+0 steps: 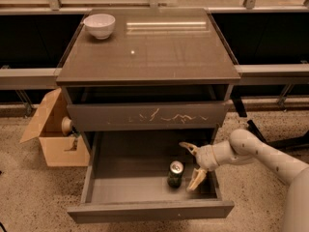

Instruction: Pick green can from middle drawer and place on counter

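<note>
— So, how far along are we with this one?

— Barely started, by our reading. The small dark green drink can with the silver top [175,174] stands upright inside the wide, shallow dark grey middle drawer [149,210], towards its near right part. That drawer is pulled well out, so the opening step looks done.

— And the two-finger gripper [188,166]?

— We see it down in the drawer, coming in from the right on the pale arm [260,151]. Its jaws are spread wide, one tip reaching towards the far side and the other towards the near side, and the can sits just to the left of their mouth. We cannot tell whether either tip touches the can; nothing is pinched yet.

— Then the grasp itself is what we are working on?

— We judge so. The gripper would have to slide a little further left so the can sits between the jaws, then close on it.

— What remains after that?

— Nearly everything: lift the can out past the scratched dark grey upper drawer front [147,116], which overhangs the far part of the open drawer, and set it on the flat, glossy grey-brown bench [149,52] on top of the cabinet.

— Is anything already up there?

— Only a small round white bowl [100,25], at the far left corner. An open brown cardboard box [50,139] sits on the floor to the left of the cabinet, well apart from our path.
</note>
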Tool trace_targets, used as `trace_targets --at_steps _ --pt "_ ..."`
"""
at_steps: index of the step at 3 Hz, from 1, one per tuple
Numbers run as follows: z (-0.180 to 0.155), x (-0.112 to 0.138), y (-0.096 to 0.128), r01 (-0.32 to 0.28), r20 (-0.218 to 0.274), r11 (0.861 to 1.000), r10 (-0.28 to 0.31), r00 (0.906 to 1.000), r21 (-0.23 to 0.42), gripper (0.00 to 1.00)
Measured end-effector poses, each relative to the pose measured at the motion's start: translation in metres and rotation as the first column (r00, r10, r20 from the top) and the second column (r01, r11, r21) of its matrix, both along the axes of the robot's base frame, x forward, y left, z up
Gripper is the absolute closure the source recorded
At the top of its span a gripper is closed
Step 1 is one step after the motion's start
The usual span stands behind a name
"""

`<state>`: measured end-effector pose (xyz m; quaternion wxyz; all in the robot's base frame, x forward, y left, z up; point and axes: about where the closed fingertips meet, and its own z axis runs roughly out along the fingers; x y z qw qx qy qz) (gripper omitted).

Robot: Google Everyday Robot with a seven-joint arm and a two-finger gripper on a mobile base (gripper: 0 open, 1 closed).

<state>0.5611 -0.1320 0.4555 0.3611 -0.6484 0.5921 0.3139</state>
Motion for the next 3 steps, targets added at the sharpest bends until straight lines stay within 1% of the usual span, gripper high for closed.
trace_targets --at_steps 1,2,3 --pt "-0.006 0.0027 0.0102 -0.01 -0.005 1.0 0.01 0.9999 0.02 0.0" --pt "-0.0072 0.0022 0.0137 -0.014 -0.006 1.0 0.014 0.9999 0.026 0.03" --pt "-0.0073 0.0022 0.0138 -0.014 -0.006 1.0 0.015 0.9999 0.026 0.26"
